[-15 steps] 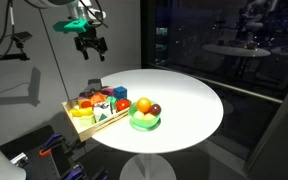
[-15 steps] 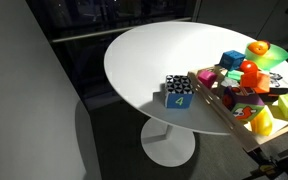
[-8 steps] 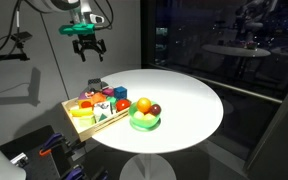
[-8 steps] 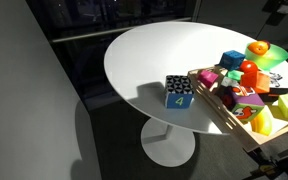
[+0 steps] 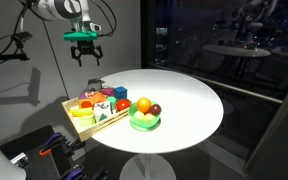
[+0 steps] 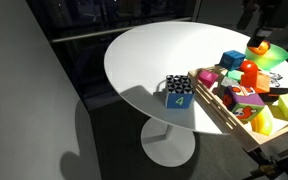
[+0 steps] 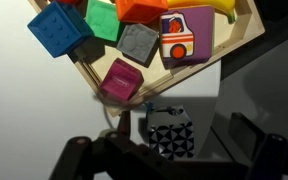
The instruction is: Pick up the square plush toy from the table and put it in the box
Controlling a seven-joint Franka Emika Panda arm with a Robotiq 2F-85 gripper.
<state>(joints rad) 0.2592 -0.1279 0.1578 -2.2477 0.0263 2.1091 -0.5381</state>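
The square plush toy (image 6: pixel 179 92) is a small block with a black-and-white patterned top and a blue side marked 4. It sits on the round white table (image 6: pixel 149 50) right beside the light-wood box (image 6: pixel 212 104). In the wrist view the plush toy (image 7: pixel 171 135) lies just below the box (image 7: pixel 224 45), centred between my fingers. My gripper (image 5: pixel 84 50) hangs high above the table (image 5: pixel 189 100), over the box's (image 5: pixel 104 124) far end, open and empty. In the wrist view the gripper (image 7: pixel 174 165) shows as dark fingers at the bottom.
The box holds several coloured toy blocks (image 7: pixel 119 78). A green bowl of fruit (image 5: pixel 144 118) stands next to the box, and it also shows in an exterior view (image 6: pixel 269 55). The table edge drops off close to the plush toy.
My gripper has shifted slightly to the left and turned while still pointing straight down, staying high above the table. The plush toy and box have not moved.
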